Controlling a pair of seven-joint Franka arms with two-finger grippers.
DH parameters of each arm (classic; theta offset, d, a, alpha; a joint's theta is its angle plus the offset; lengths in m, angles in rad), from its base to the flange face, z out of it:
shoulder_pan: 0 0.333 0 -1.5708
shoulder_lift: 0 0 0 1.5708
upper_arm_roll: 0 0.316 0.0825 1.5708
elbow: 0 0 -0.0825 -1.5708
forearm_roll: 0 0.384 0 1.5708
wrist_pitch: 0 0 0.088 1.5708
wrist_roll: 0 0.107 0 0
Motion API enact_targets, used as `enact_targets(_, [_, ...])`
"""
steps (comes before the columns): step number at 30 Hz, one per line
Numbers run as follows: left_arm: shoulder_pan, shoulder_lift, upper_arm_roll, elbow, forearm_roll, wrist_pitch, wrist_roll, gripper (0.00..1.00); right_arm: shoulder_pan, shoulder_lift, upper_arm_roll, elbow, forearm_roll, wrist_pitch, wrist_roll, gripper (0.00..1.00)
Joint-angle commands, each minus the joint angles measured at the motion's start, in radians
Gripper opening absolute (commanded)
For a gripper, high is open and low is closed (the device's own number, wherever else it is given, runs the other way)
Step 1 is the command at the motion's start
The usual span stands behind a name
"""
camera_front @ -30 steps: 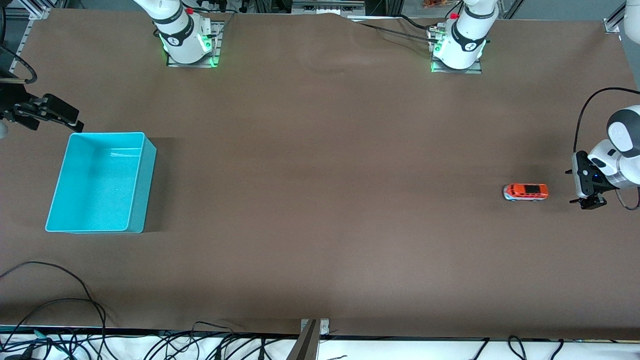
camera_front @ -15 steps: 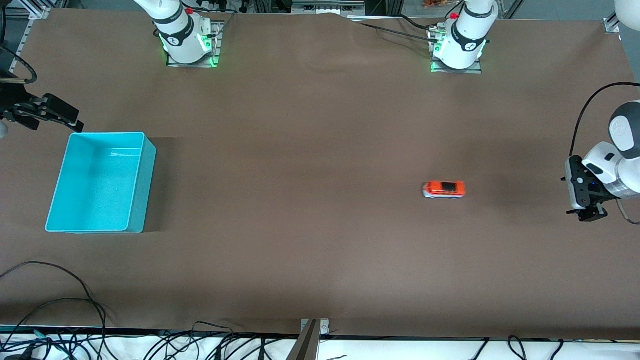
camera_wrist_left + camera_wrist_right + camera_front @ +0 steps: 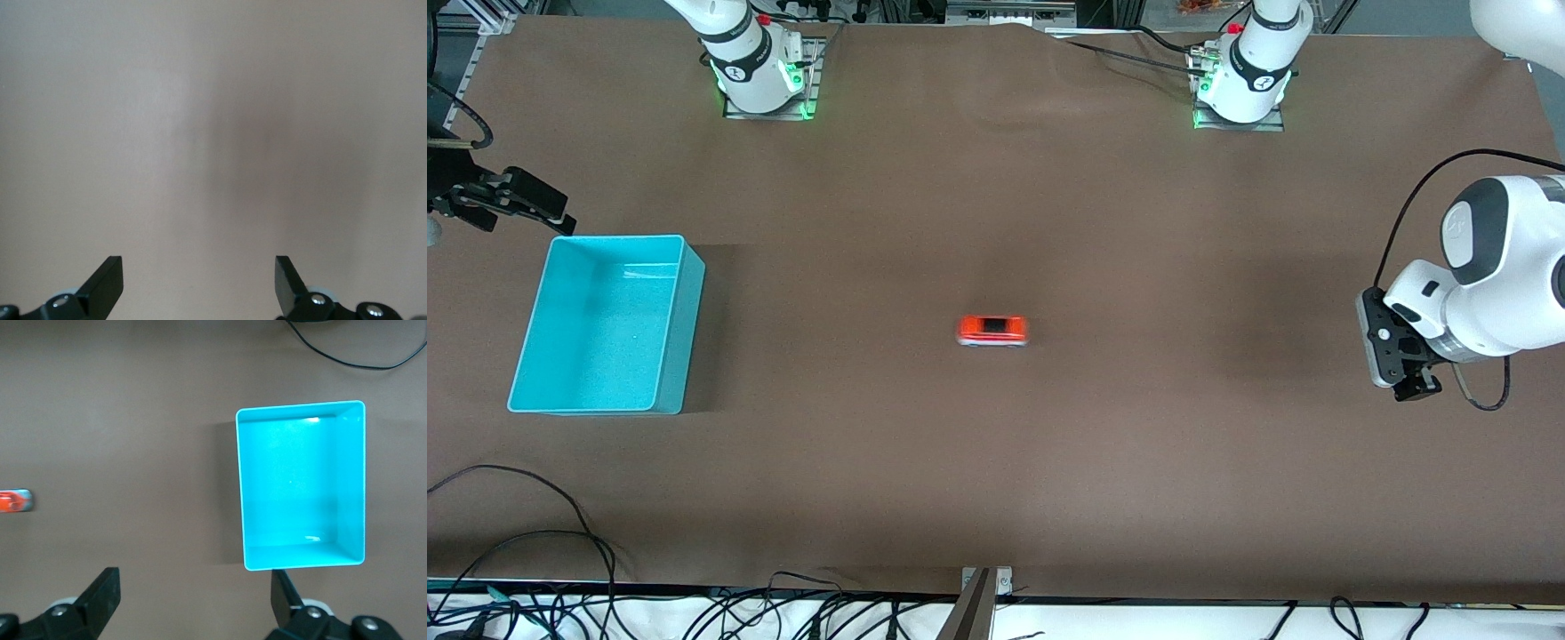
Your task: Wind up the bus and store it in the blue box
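Mid-table: bus, orange-red, dark roof window, blurred. Left gripper wide, right gripper wide.

Bus motion-blurred – details unreadable; cut by right wrist view edge.

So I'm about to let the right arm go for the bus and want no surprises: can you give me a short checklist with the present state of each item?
1. Bus free on the table, not held by any claw: ok.
2. Bus standing still: not ok; it looks smeared, as if rolling toward the blue box.
3. Blue box holds nothing, upright at the right arm's end of the table: ok.
4. Right claw open, up over the table beside the box: ok.
5. Left claw open, nothing between its fingers, over bare table at the left arm's end: ok.
6. Bus wound up: cannot tell.
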Motion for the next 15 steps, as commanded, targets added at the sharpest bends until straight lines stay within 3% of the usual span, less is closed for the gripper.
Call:
enact_targets(1, [-0.03,0.003,0.005,0.086,0.028,-0.121,-0.102,1.0,0.001,0.004,0.003,0.017,-0.011,-0.005,0.003,1.0])
enact_targets(8, [-0.066,0.003,-0.008,0.186,0.02,-0.285,-0.237,1.0,0.001,0.003,0.003,0.017,-0.011,-0.005,0.003,1.0])
enact_targets(15, [-0.078,0.0,-0.009,0.203,0.014,-0.321,-0.292,1.0,0.001,0.003,0.003,0.017,-0.011,-0.005,0.003,1.0])
